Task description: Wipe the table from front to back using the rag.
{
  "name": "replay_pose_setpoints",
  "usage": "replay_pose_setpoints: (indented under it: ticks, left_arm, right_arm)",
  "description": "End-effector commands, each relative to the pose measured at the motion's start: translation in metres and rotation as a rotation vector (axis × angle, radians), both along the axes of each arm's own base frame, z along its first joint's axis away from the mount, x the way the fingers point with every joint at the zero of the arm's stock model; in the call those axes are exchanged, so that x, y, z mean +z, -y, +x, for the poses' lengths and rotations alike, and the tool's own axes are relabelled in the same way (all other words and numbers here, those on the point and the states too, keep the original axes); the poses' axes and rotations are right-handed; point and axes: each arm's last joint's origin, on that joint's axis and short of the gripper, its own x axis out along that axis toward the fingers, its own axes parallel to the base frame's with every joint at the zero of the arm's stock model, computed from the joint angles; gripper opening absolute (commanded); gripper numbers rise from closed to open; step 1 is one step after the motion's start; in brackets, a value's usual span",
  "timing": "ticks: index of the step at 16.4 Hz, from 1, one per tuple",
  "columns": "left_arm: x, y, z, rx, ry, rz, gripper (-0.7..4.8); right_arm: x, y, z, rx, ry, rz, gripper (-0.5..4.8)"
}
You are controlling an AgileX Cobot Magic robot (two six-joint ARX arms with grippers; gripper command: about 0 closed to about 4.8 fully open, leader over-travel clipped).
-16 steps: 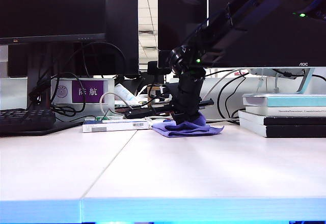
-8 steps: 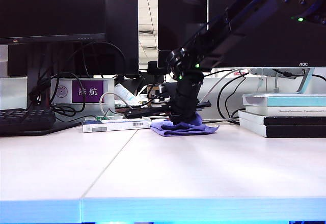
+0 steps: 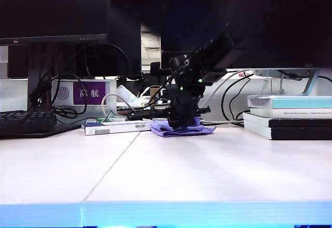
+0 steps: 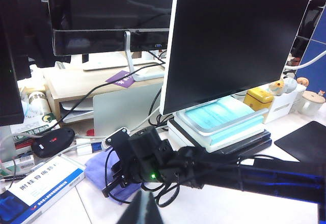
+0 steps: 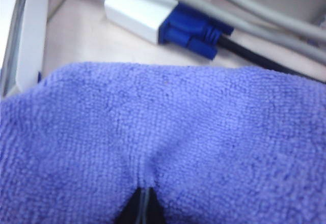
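The lavender rag (image 3: 199, 129) lies bunched at the back of the pale table (image 3: 207, 176), just in front of the cables. My right gripper (image 3: 182, 125) points down onto it. In the right wrist view the rag (image 5: 163, 132) fills most of the picture, and the right gripper (image 5: 145, 208) is shut on a pinched fold of it. The left wrist view shows the rag (image 4: 97, 165) under the outstretched right arm (image 4: 219, 173). My left gripper (image 4: 140, 211) hovers above the table on the near side of that arm, shut and holding nothing. It does not show in the exterior view.
A stack of books (image 3: 290, 119) stands at the back right under a monitor. A flat white and blue box (image 3: 116, 128) lies just left of the rag, and a keyboard (image 3: 26, 122) sits at the far left. Cables and a blue plug (image 5: 193, 28) lie right behind the rag.
My right gripper has slid the rag further back and slightly left. The arm has stretched out and now lies lower over the table. The rag looks more bunched.
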Motion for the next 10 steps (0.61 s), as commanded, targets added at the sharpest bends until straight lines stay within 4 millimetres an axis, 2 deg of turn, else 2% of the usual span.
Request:
replay_pose_setpoints:
  ticks: [1, 4, 7, 10]
  left_arm:
    - [0.0032, -0.0005, -0.0014, -0.005, 0.017, -0.009, -0.05]
    - [0.0026, -0.0004, -0.0013, -0.006, 0.012, -0.006, -0.05]
    - [0.0019, -0.0005, -0.0015, -0.005, 0.005, -0.002, -0.05]
    - [0.0019, -0.0005, -0.0013, -0.003, 0.005, -0.002, -0.05]
  right_arm:
    - [-0.0249, -0.0023, 0.0013, 0.018, -0.021, 0.007, -0.05]
    - [-0.0208, -0.0042, 0.0059, 0.026, 0.060, 0.036, -0.05]
    - [-0.0285, -0.0034, 0.0045, 0.027, 0.022, 0.019, -0.05]
    - [-0.0243, -0.0023, 0.0001, 0.034, -0.034, -0.006, -0.05]
